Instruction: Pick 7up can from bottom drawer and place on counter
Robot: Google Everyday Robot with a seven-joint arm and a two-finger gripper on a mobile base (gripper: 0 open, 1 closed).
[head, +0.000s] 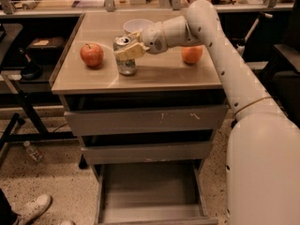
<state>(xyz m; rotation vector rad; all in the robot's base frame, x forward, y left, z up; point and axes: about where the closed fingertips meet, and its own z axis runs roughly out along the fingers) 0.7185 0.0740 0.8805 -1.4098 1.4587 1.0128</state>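
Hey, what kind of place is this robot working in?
Probably a lab or workshop: a cluttered workbench behind, a drawer cabinet with a tan counter, and the robot's claw releasing the 7up can on it.

Gripper (129,45) over counter (159,75), opening around 7up can (126,66). It covers the can's upper side. Can label unreadable. Wrist hides right rim of bowl (135,25) and top of orange (192,56). Bottom drawer (150,191): front cut off by lower edge.

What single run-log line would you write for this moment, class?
gripper: opening around 7up can | 7up can: upright on counter | bottom drawer: open | nearby: apple, orange
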